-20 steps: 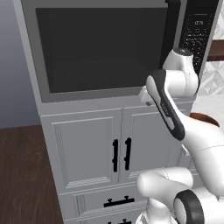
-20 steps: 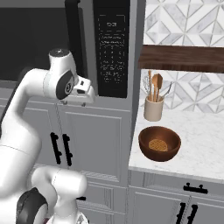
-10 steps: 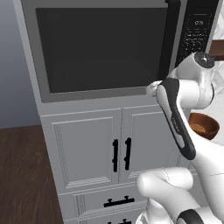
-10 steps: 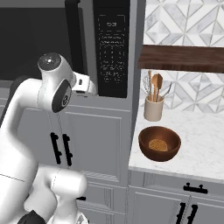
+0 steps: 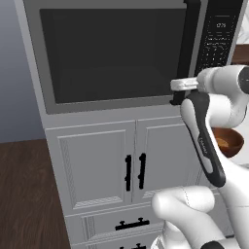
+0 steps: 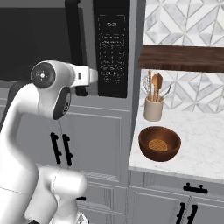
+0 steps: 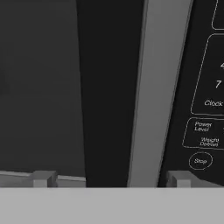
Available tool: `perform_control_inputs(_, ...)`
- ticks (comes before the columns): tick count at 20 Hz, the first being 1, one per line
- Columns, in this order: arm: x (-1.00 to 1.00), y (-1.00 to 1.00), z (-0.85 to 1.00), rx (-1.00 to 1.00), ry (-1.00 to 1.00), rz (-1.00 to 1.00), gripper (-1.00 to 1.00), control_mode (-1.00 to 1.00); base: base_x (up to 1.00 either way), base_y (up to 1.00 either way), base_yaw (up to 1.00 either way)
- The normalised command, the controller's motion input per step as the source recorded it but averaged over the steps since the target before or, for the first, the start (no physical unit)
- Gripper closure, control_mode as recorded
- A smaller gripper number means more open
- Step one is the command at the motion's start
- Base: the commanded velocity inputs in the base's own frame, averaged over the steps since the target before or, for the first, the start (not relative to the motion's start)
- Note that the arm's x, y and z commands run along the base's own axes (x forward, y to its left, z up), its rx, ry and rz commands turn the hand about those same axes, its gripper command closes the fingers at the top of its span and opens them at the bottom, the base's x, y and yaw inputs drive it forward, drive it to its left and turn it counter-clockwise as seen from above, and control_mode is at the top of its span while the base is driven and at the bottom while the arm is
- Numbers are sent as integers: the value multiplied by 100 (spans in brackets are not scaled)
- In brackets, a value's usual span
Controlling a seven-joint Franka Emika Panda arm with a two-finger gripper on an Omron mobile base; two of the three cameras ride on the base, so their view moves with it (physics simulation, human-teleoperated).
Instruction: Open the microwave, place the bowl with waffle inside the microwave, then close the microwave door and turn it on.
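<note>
Pincer (image 7: 109, 178) spread wide astride black door handle (image 7: 111, 87), keypad (image 7: 210, 87) alongside.

microwave (image 5: 116, 58) top off-frame

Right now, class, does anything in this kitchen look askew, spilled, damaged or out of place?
Nothing stands out. The microwave door is shut and level, the bowl sits upright on the counter with the waffle inside, and the utensil pot stands straight.

We see a grey microwave (image 5: 116, 58) with dark window, black handle (image 6: 74, 39) and keypad (image 6: 111, 48); reddish-brown bowl (image 6: 159, 143), golden-tan waffle (image 6: 158, 145), white speckled counter (image 6: 201, 151).
</note>
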Motion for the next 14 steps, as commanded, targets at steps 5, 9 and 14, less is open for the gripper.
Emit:
perform_control_inputs(5, 2, 6, 77, 0, -43, -1, -100, -100, 0, 0, 0)
perform_control_inputs(9, 9, 27, 47, 0, -26, -7, -100, -100, 0, 0, 0)
perform_control_inputs(14, 25, 9, 17, 0, -1, -1, -100, -100, 0, 0, 0)
